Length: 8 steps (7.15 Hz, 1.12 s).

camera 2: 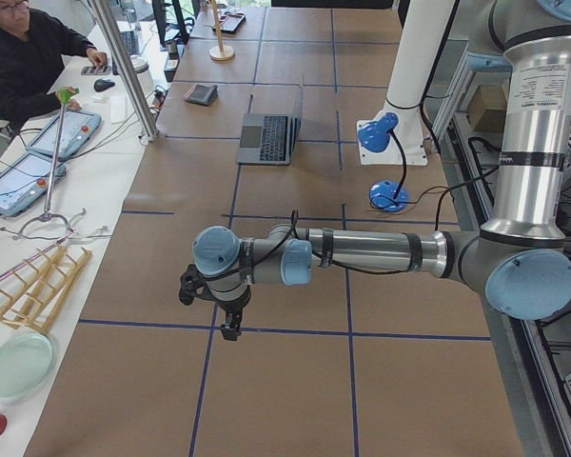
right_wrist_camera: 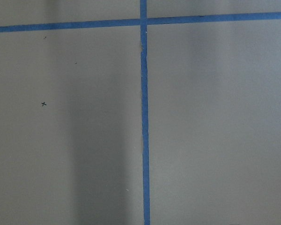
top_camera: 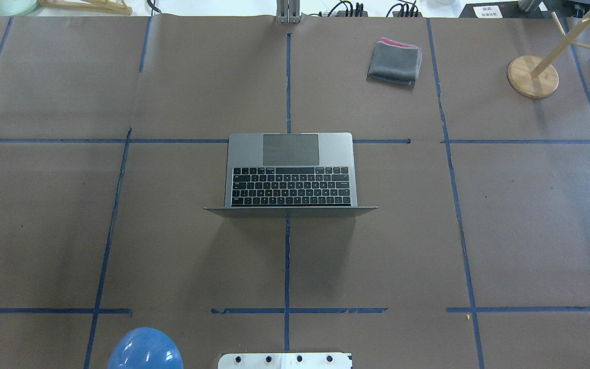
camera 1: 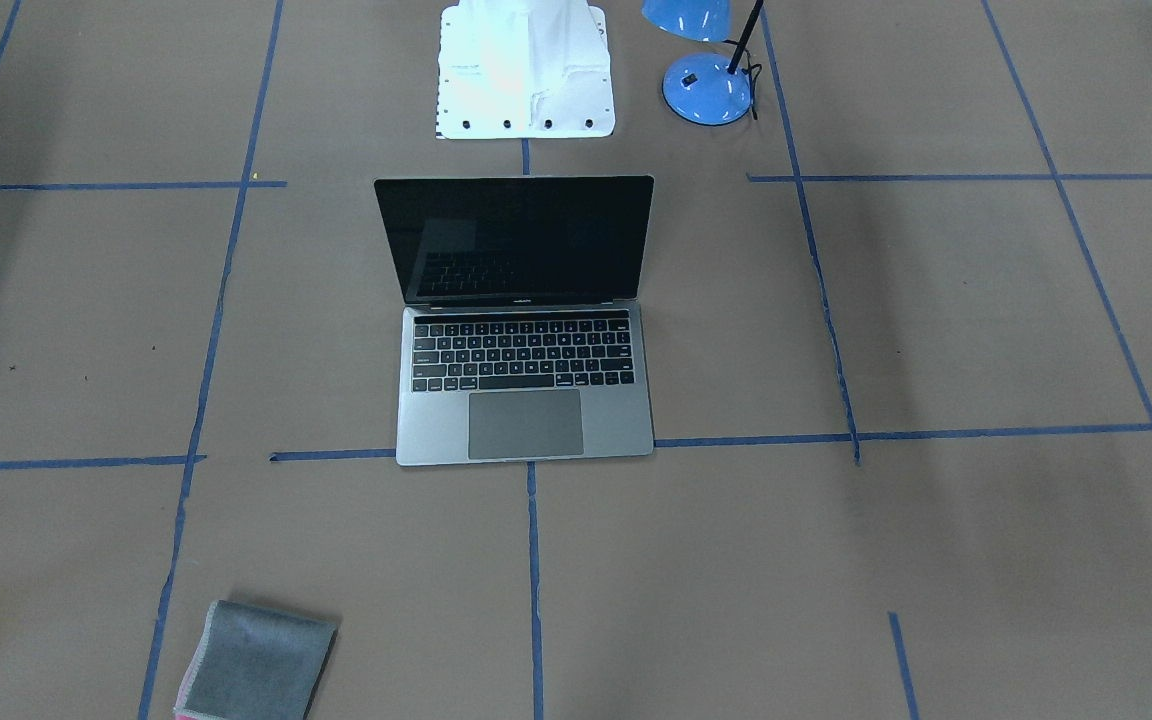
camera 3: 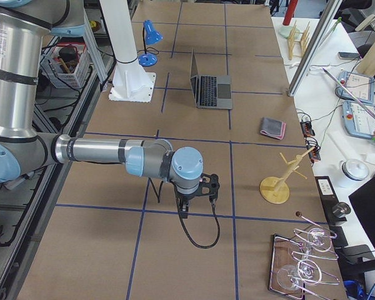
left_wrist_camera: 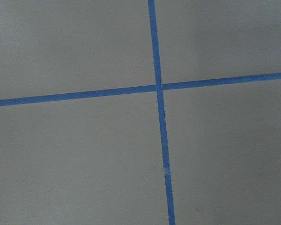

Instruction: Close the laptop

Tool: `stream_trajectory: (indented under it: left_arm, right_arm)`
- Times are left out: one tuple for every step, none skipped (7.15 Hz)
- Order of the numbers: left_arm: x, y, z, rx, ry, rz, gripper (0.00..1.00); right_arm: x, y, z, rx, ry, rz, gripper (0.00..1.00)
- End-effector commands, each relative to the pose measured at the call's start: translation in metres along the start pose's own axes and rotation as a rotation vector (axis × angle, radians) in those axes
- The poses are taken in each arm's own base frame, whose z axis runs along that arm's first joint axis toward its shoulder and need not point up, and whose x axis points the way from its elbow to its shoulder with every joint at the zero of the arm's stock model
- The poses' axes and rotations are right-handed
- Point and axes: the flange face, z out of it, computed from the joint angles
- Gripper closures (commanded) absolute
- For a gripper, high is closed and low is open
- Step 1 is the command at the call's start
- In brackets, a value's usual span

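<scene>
The laptop [camera 1: 526, 330] stands open in the middle of the table, its black screen upright and facing away from the robot base. It also shows in the overhead view [top_camera: 291, 174] and in both side views [camera 2: 271, 133] [camera 3: 209, 84]. My left gripper [camera 2: 209, 307] hangs over the table far to the laptop's left; it is open. My right gripper [camera 3: 197, 199] hangs far to the laptop's right; it is open too. Both wrist views show only brown paper and blue tape.
A blue desk lamp [camera 1: 706, 85] stands beside the white robot base [camera 1: 524, 70]. A small grey folded cloth [top_camera: 395, 61] lies at the far side. A wooden stand [top_camera: 533, 77] is at the far right. Operators' gear lines the far edge.
</scene>
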Motion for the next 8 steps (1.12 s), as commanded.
stream_trajectory:
  left_arm:
    - [-0.0007,-0.0004,0.0005,0.001,-0.001,0.001,0.0]
    - [-0.0005,-0.0004,0.0005,0.001,0.0,0.001,0.0]
    - [0.0016,-0.001,-0.0015,0.005,0.0,0.005,0.0]
    - [0.0032,-0.0014,-0.0031,0.008,-0.001,0.009,0.0]
    - [0.0033,-0.0015,-0.0032,0.009,-0.001,0.01,0.0]
    - [0.0023,-0.0012,-0.0022,0.007,0.0,0.007,0.0]
    - [0.0028,-0.0021,-0.0028,0.009,-0.001,0.01,0.0]
    - [0.0056,-0.0021,-0.0053,0.013,0.0,0.008,0.0]
  right_arm:
    - [-0.0009,-0.0002,-0.0014,0.004,0.001,-0.003,0.0]
    - [0.0002,-0.0001,-0.0005,0.002,0.001,-0.001,0.0]
    - [-0.001,-0.0003,-0.0015,0.004,-0.001,-0.003,0.0]
    - [-0.001,-0.0003,-0.0015,0.004,-0.001,-0.004,0.0]
    - [-0.0016,-0.0003,-0.002,0.005,-0.001,-0.005,0.0]
    - [-0.0016,-0.0003,-0.002,0.005,-0.001,-0.005,0.0]
    - [-0.0079,-0.0024,-0.0079,0.017,0.0,-0.017,0.0]
    - [-0.0086,-0.0032,-0.0085,0.019,0.0,-0.02,0.0]
